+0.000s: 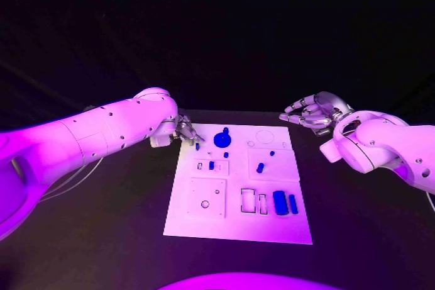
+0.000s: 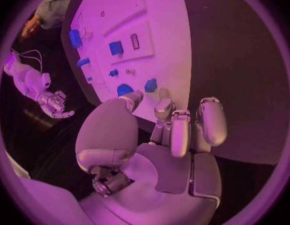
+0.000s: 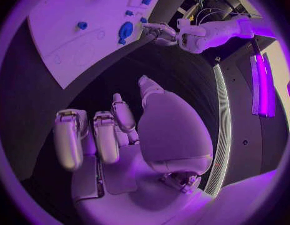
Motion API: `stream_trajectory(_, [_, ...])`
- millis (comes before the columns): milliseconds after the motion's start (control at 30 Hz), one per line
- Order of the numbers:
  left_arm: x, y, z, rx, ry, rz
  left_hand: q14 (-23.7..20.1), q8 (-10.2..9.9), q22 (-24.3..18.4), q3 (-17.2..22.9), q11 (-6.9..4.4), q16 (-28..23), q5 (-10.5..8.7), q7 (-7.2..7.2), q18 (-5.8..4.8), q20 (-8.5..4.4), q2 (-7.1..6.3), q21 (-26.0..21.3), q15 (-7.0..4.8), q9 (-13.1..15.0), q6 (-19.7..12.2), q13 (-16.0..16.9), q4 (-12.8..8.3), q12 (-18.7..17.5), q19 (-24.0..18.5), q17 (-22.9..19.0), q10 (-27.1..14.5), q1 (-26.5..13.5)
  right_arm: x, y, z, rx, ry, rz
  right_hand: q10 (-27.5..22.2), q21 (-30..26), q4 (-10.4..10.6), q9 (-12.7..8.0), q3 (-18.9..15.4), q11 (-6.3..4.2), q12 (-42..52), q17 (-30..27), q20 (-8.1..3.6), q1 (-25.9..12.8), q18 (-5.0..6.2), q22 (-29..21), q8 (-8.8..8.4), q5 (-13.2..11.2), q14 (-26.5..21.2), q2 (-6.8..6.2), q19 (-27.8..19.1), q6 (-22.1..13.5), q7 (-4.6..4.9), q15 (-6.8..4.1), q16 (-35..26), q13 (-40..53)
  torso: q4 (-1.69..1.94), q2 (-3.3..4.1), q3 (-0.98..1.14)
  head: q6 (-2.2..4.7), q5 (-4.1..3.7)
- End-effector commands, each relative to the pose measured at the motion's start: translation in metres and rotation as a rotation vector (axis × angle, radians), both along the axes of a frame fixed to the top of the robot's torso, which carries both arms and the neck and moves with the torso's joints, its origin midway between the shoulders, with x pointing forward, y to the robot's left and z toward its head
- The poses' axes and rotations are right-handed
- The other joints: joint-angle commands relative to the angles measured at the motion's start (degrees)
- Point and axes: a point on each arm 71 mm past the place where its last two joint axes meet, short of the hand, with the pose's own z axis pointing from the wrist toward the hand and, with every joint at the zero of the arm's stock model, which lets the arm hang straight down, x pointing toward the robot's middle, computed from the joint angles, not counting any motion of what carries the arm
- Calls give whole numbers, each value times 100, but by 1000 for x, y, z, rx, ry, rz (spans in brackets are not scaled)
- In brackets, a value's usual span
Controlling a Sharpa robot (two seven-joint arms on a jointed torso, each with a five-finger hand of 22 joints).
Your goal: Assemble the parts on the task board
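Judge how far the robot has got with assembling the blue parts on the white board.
Barely begun, apparently. Blue parts lie scattered on the white task board with outlined slots unfilled. The left hand reaches at the board's far corner near a round blue piece; whether it grips anything is unclear. The right hand hovers off-board, holding nothing.

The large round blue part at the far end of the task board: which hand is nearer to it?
Left. The left hand sits at the board's far left corner, right beside the round blue part. The right hand hangs beyond the task board's far right corner, farther away.

Matt black table [image 1: 109, 239]; smooth white task board [image 1: 237, 227]; glossy arms.
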Motion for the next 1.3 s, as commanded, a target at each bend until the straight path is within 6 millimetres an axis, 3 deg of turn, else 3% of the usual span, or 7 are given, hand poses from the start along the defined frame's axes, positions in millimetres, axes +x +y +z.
stream_trajectory(33, [-3,-4,-2,-16,39,-25,529,-22,0,-28,8,-23,0,13,9,28,16,-16,42,-11,51,-1,-2,5,-16,1380,-36,42,0,1,0,0,-7,14,29,-28,-14,-5,-30,-1,25,1292,-36,-49,108,1083,24,-17,540,-7,384,-32,6,-52,-29,-3,-6,-4,0,-3,9])
stream_trajectory(500, [-4,-5,-2,-20,41,-27,536,-17,21,-4,-14,-11,6,-15,8,34,137,-7,28,-60,166,14,-12,31,-13,1397,-24,281,0,2,0,-1,-6,15,25,-23,-18,-10,-26,0,23,1286,-36,-57,106,1088,33,-7,538,1,387,-37,6,-51,-33,-8,-5,0,-1,-4,8])
stream_trajectory(800, [-5,-5,-2,-44,48,-18,545,185,61,86,-98,2,0,-112,2,-14,323,12,-42,82,265,38,-80,63,5,1416,15,760,0,2,0,-1,-6,15,26,-32,-18,-10,-24,0,25,1285,-36,-60,109,1081,35,-5,538,5,383,-37,6,-51,-33,-7,-6,3,-2,-12,3])
stream_trajectory(1067, [-5,-6,-2,-84,53,-2,555,315,104,508,-145,16,-97,-157,-7,-60,498,29,-89,272,126,40,-332,65,23,1439,37,1368,0,2,0,-1,-5,16,26,-32,-18,-10,-24,0,25,1285,-36,-60,109,1081,35,-5,538,5,383,-37,6,-51,-33,-7,-2,0,-2,-24,3])
stream_trajectory(1200, [-5,-4,-2,-103,52,14,562,374,125,863,-145,26,-246,-154,-11,-60,516,36,-86,364,75,47,-487,70,29,1454,59,1528,0,2,0,-1,-5,16,30,-31,-17,-11,-21,-1,29,1284,-36,-65,108,1082,39,1,538,12,384,-37,6,-51,-34,-2,-1,-1,-2,-30,5])
stream_trajectory(1300, [-5,0,-1,-117,48,27,560,400,132,978,-143,22,-256,-152,-12,-57,503,39,-85,397,66,64,-526,83,32,1449,78,1535,0,2,0,-1,-4,16,27,-32,-16,-12,-20,-1,27,1284,-35,-66,108,1082,40,3,538,13,384,-37,6,-51,-34,-5,-1,-2,2,-29,3])
